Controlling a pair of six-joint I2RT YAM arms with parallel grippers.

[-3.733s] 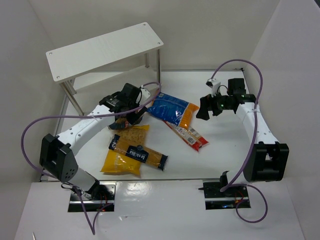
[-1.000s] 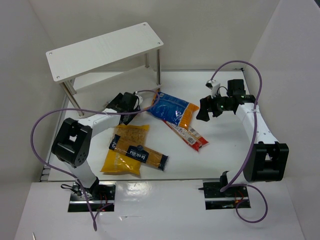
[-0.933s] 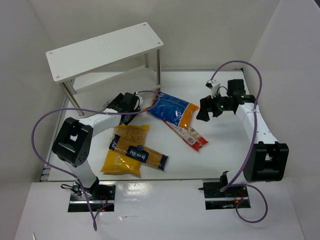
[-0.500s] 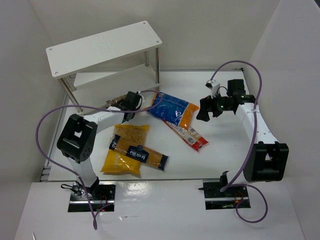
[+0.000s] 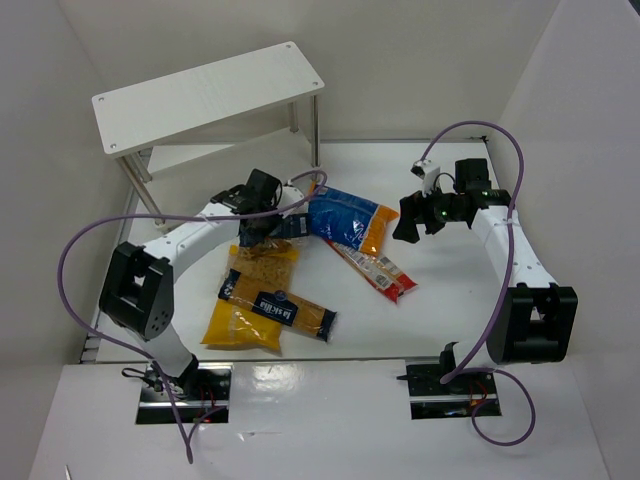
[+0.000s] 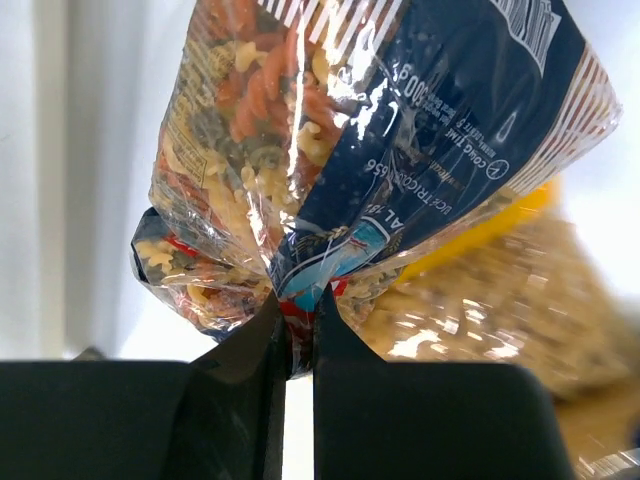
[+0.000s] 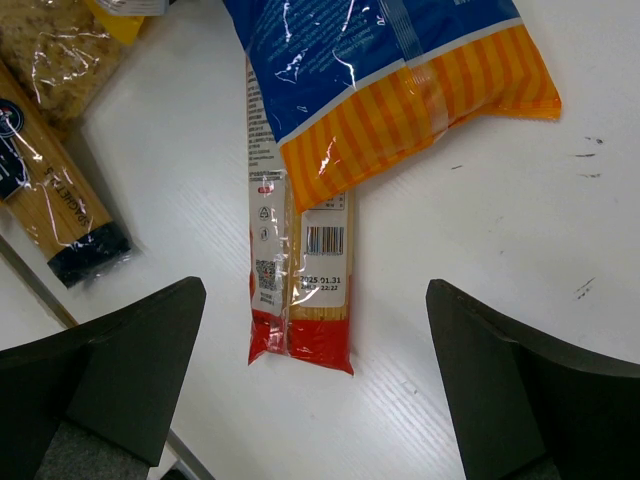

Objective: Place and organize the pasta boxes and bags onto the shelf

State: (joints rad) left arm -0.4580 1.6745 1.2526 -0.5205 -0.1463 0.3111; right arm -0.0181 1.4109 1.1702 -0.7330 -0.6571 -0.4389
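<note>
1. Taking as landmark the blue bag (image 5: 345,218) with the orange striped end, flat on the white table (image 5: 440,300).
2. Just left of the blue bag, touching its blue end: a clear bag of tricolour spirals (image 5: 287,226) with a navy label, held by the left gripper (image 5: 262,212).
3. From the left wrist view: fingers (image 6: 250,370) pressed almost together, pinching a gathered fold of that bag, with pasta and label fanning out beyond the tips.
4. Cannot tell whether that bag hangs clear of the table or rests on it.
5. To the right of the blue bag and well apart from it: the right gripper (image 5: 408,228), spread wide with nothing in its grasp, and one dark finger (image 7: 110,380) in each bottom corner of the right wrist view.
6. Sticking out from under the blue bag's orange end, toward the near right: a narrow red packet (image 5: 378,270), barcode face up.
7. Near-left of the blue bag, apart from it: a clear bag of tan pasta (image 5: 265,262), and nearer still a long packet (image 5: 285,312) with a navy label lying across a yellow-orange bag (image 5: 232,328).
8. Beyond the blue bag, toward the far left: the shelf (image 5: 200,95), two white boards on thin silver legs, with its right front leg near the bag's far blue corner.
</note>
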